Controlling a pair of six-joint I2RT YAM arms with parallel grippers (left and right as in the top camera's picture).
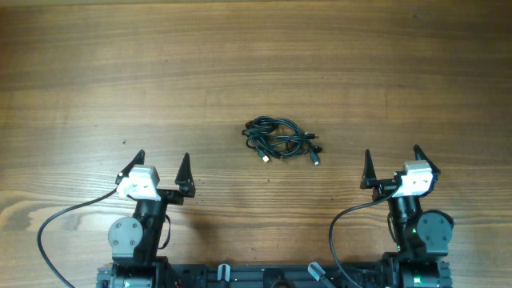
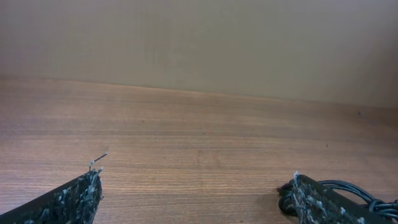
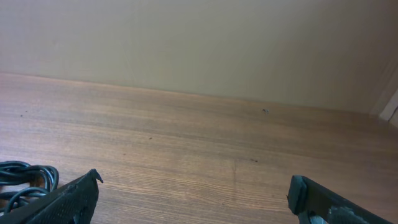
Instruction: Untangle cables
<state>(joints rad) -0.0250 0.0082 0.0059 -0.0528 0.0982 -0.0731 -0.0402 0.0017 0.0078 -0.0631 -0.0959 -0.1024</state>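
**Overhead.** Wood-grain counter point(image 1: 120, 64), planks running left to right. The cables point(image 1: 282, 139) lie in one small black knot near the middle, a touch right of centre. A few plug ends poke out on its near and right sides, at least one of them metal-tipped. Bare wood lies all round the knot, and the widest open stretch is the far half, up to the top of the view.

The left claw point(image 1: 162, 158) stands wide, on the near side, well left of the knot and apart from it. The right claw point(image 1: 392, 152) is also wide, on the near side, well right of the knot, and grips nothing. The knot sits between the two, a little farther out than their tips. Thick black arm leads point(image 1: 48, 224) loop over the counter beside each base, close to the near edge.

**Left wrist.** Two black fingers point(image 2: 74, 199) sit at the bottom corners, set far apart, with only bare wood between them. A few strands of the cables point(image 2: 367, 198) show just behind the right-hand finger, at the lower right corner. The counter runs to a straight far edge against a plain beige wall point(image 2: 199, 37).

**Right wrist.** The fingers point(image 3: 68, 199) are spread wide and empty. Loops of the cables point(image 3: 25, 177) show at the lower left edge, behind the left-hand finger. Open wood runs ahead to the wall. A pale strip point(image 3: 392, 106) stands at the right edge; I cannot tell what it is.
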